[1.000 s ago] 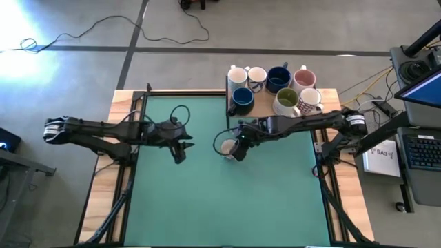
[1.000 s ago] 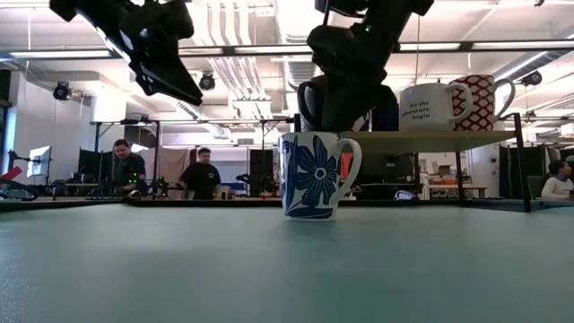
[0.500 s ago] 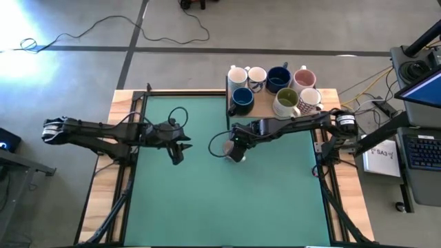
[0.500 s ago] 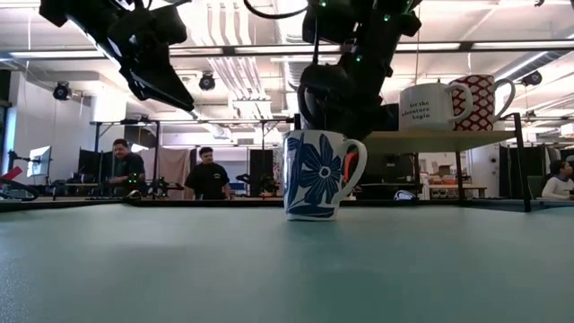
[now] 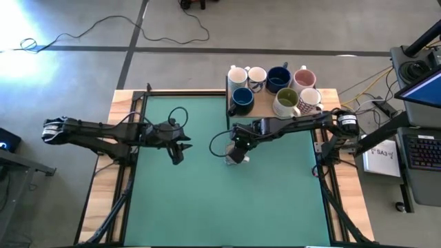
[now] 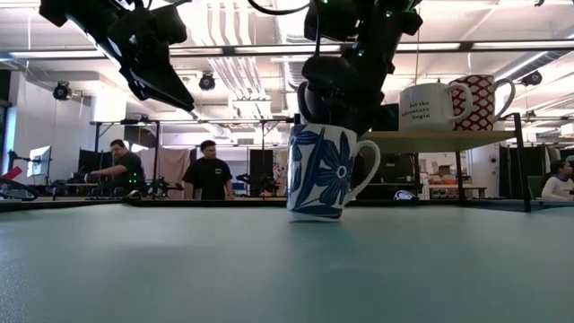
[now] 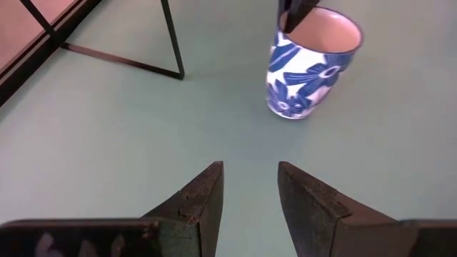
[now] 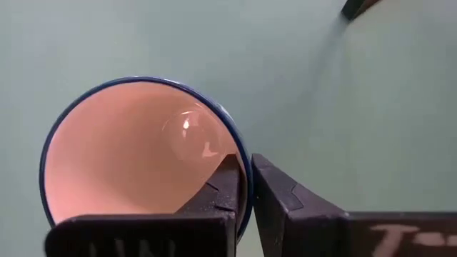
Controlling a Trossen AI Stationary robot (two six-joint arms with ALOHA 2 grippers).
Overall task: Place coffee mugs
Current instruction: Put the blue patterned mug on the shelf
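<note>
One blue-flowered mug [image 6: 325, 172], tilted on green table [image 5: 186, 207], rim pinched by right gripper [image 8: 245, 187]; left gripper [image 7: 250, 187] parted, empty.

I find the table [image 5: 207, 200] evenly lit from ceiling strip lights [image 6: 224, 49] that blow out white in the low view, a bright glare patch on the floor [image 5: 17, 31], a highlight inside the mug [image 8: 187, 127], and soft focus on my near fingers [image 7: 203, 200].
</note>
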